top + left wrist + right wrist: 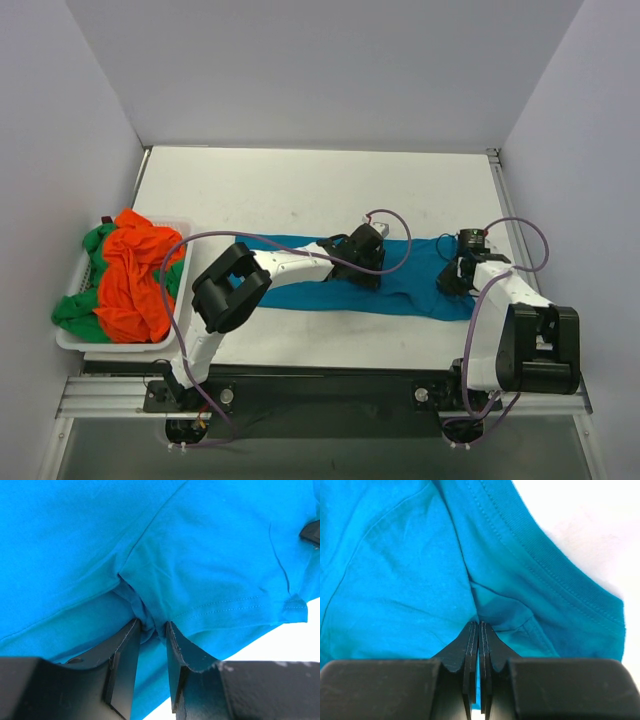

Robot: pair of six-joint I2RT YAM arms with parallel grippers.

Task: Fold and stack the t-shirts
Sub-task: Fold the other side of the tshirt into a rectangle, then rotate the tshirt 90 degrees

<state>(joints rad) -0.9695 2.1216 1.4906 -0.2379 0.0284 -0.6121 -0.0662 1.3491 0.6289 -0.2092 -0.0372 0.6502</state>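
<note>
While the left gripper (pixel 152 623) pinches a fold of the soft teal-blue t-shirt (pixel 405 290), the right gripper (pixel 478 623) nips it tightly.

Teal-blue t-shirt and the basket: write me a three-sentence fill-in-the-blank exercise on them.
1. The teal-blue t-shirt lies spread on the ___.
2. The orange t-shirt lies over the green t-shirt in the white ___.
3. The fingers pinching the teal-blue t-shirt near its middle belong to the ___ arm.
Missing words: table; basket; left.
</note>
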